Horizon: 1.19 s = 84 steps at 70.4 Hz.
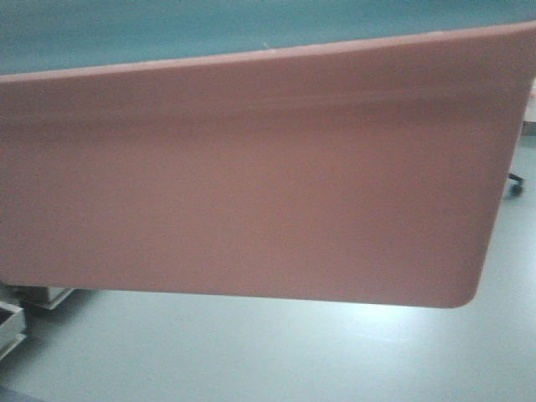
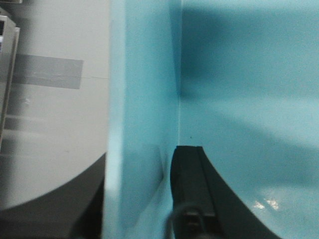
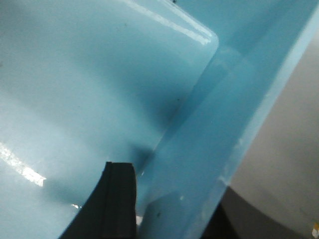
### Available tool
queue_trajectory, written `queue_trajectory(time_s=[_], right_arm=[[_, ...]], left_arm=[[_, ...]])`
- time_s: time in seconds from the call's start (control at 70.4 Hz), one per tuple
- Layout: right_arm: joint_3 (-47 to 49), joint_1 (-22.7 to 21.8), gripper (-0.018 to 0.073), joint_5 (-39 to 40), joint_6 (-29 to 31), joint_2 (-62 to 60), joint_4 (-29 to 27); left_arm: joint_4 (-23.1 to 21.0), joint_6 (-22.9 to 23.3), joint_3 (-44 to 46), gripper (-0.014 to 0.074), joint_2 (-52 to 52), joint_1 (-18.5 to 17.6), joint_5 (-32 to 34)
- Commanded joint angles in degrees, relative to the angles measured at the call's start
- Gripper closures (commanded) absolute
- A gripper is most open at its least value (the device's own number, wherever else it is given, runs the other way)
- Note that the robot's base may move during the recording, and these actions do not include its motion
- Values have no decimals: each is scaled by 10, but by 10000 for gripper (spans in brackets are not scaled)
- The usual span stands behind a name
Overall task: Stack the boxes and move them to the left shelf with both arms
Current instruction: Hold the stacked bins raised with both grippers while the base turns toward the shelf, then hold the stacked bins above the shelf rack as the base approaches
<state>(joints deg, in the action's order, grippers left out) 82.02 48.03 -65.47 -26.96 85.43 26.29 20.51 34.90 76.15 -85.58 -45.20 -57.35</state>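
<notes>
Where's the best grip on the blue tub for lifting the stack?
Grip the blue tub by its upright side walls at the rim, coming from above. Each wall is thin and straight, so the jaws can straddle it, one finger inside and one outside. The left gripper and right gripper sit that way, one wall each. It appears nested in the pink tub, so this likely carries both.

- Left gripper [image 2: 142, 164]: matte black inner finger [image 2: 192, 184] with a flat face, squared tip and curved back edge. Small grey fitting [image 2: 188, 217] near its base, blurred.
- Dark outer finger [image 2: 75, 209]: curved outline, out of focus.
- Right gripper [image 3: 172, 181]: black ribbed-edge finger [image 3: 112, 204] with grooves running lengthwise.
</notes>
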Motion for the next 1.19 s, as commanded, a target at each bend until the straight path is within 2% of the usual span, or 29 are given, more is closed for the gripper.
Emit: queue_trajectory(time_s=[0.0, 1.179], right_arm=[[24, 19, 522, 163, 31, -18, -53], [24, 19, 522, 163, 31, -18, -53]], left_arm=[[-34, -31, 40, 599, 25, -23, 171], [-34, -31, 40, 599, 25, -23, 171]])
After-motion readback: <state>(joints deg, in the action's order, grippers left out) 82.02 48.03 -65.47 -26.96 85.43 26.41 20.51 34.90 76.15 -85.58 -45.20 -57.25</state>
